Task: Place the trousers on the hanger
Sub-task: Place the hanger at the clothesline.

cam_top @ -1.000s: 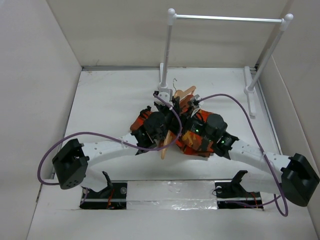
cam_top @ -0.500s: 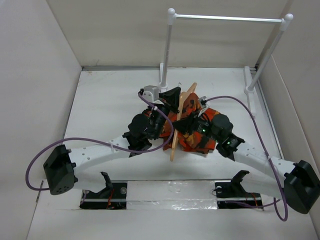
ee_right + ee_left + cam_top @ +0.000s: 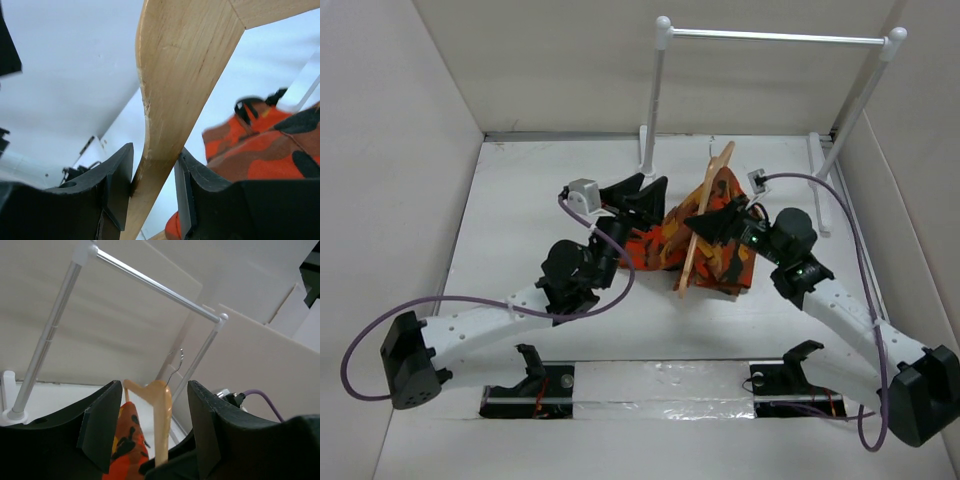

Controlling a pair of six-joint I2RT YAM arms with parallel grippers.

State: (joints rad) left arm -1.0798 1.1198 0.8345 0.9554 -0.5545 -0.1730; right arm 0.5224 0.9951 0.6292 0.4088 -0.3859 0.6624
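Observation:
The wooden hanger (image 3: 706, 212) stands tilted up over the middle of the table, and the camouflage trousers (image 3: 655, 243) are bunched around its lower part. My right gripper (image 3: 717, 222) is shut on one wooden arm of the hanger (image 3: 175, 75), with orange fabric of the trousers (image 3: 270, 145) to the right of it. My left gripper (image 3: 642, 195) is open just left of the hanger. In the left wrist view the hanger (image 3: 161, 410) with its small hook and a fold of the trousers (image 3: 127, 440) show between the spread jaws, untouched by either.
A white metal rail (image 3: 775, 38) on two posts stands at the back right, also seen as the rail (image 3: 150, 285) above the left gripper. White walls close in the table (image 3: 520, 230) on three sides. Purple cables loop off both arms.
The left gripper, shut half a second ago, has opened and shifted left. The right gripper has carried the hanger back and right, standing it more upright, with the trousers dragged along.

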